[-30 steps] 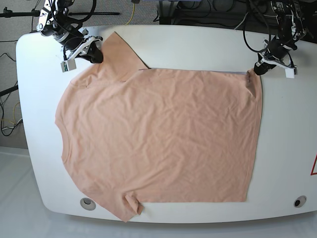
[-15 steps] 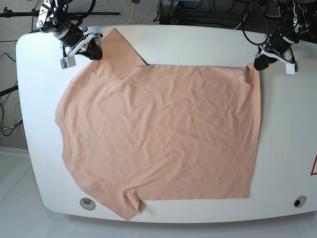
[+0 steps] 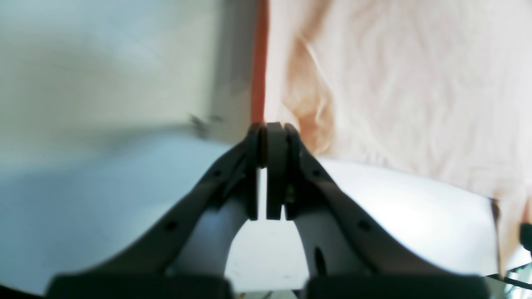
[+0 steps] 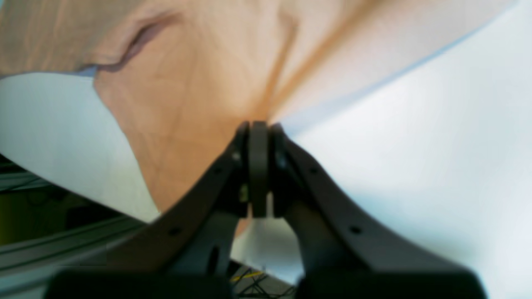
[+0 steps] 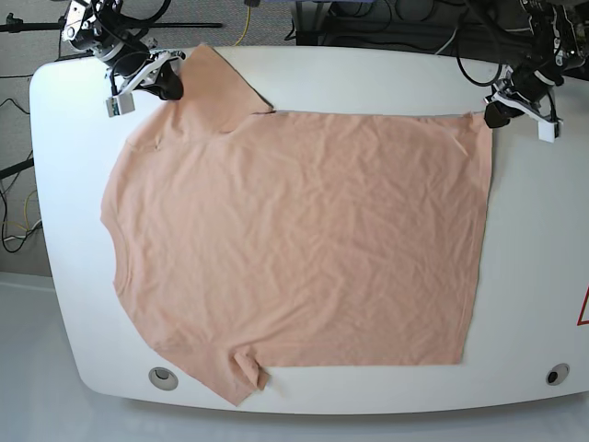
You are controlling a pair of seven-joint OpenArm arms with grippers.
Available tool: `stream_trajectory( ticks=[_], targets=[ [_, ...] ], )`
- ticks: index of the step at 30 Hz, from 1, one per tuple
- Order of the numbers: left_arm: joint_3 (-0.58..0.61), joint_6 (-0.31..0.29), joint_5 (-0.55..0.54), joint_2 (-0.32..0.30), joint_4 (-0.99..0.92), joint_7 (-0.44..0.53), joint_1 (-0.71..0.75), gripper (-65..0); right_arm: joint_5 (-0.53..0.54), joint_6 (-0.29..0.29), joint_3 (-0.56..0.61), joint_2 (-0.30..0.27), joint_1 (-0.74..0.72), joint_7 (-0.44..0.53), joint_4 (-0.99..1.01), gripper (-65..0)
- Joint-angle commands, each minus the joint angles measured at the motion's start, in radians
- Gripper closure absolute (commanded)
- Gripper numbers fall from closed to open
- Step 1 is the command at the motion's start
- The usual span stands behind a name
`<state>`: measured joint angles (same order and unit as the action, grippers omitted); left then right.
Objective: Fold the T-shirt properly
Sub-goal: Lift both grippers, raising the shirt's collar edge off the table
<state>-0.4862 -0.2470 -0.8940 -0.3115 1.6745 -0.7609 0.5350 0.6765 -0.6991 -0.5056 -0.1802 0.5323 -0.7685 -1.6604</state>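
You have a white table (image 5: pixel 534 276) with rounded corners filling most of the base view, and the T-shirt (image 5: pixel 304 239) is spread over its middle, its far side held up off the table by your two grippers, lightly creased. Its neck edge faces that view's left, its hem runs down the right, one sleeve (image 5: pixel 221 87) points to the far left corner and the other sleeve (image 5: pixel 241 373) reaches the near edge. Nothing else lies on the cloth.

Beyond the far edge you see dark cables (image 5: pixel 396 23) and stands, cut off by the frame. A round fitting (image 5: pixel 163 377) sits in the table near the front left corner, just beside the lower sleeve, and another round fitting (image 5: pixel 556 374) sits near the front right corner, well apart from the shirt. A red mark (image 5: pixel 583 308) is cut off at the right edge; you cannot tell what it is.

No containers are on the table.

Your right gripper (image 5: pixel 166 85) is at the far left, its jaws pinched shut on the T-shirt at the shoulder beside the upper sleeve. In the right wrist view the gripper (image 4: pixel 258 126) has the fabric fanning out from its closed tips. Your left gripper (image 5: pixel 495 112) is at the far right, clamped on the hem corner. In the left wrist view the gripper (image 3: pixel 272 126) has its pads pressed together at the cloth's edge, though how much cloth sits between them is hidden.

Both wrist views are blurred, so weave and stitching are hard to make out. No tag can be made out in any view.
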Motion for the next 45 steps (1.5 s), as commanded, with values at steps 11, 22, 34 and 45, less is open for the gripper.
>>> stream_trajectory(
  ticks=[11,22,34,45],
  targets=[
    [-0.009,-0.003,-0.039,-0.008,0.037,0.004,0.004,0.0,0.008,0.001,-0.049,-0.011,0.048,-0.003,-0.114,0.0],
    [-0.011,-0.01,-0.043,-0.001,0.042,0.013,0.037,0.0,0.0,0.001,-0.112,-0.008,0.107,-0.001,-0.206,0.0],
    [-0.044,-0.02,-0.044,-0.009,0.083,0.008,0.074,0.0,0.001,0.001,-0.159,-0.007,0.142,-0.01,-0.281,0.0],
    [-0.066,-0.007,-0.036,-0.012,0.131,-0.001,0.061,0.0,0.012,0.001,-0.162,-0.01,0.126,-0.027,-0.33,0.0]
  ],
)
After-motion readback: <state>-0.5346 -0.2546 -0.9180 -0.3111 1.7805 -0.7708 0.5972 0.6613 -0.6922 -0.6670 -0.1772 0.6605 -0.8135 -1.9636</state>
